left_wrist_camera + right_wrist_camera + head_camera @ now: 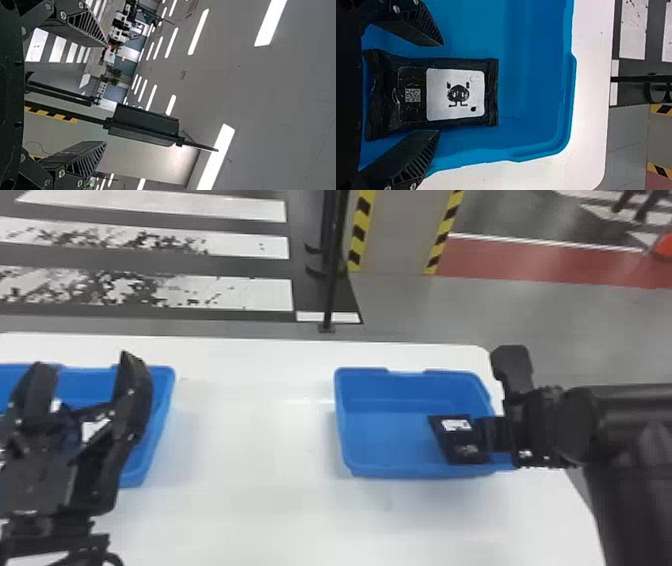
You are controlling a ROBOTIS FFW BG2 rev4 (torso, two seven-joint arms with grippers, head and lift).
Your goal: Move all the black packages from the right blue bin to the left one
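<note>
1. Closing on the pack (391, 95) looks like the job right now. From where I stand, it sits in the right bin (410, 471), toward that bin's right side.
2. The right hand (441, 88) has its fingers apart, one on each long side of the pack. It does not have a grip.
3. To do this well, I would get the pack in the middle of the two fingers first, then squeeze both sides evenly. A soft bag may fold or slip if one side gets pushed first.
4. Next, it should go straight up, high enough to pass the bin wall, before going across the table (250, 440). Bumping the wall could knock the pack loose.
5. The left hand (84, 362) is over the left bin (162, 400), fingers apart and empty. It would need to make room before the drop.
6. The pack is black and a bit shiny, like a snack bag. It has a big white sticker (437, 107) with a funny dark face and little legs, and a small square code (412, 95) next to it. The end near the hand is crinkly; the other end is neat and straight.
</note>
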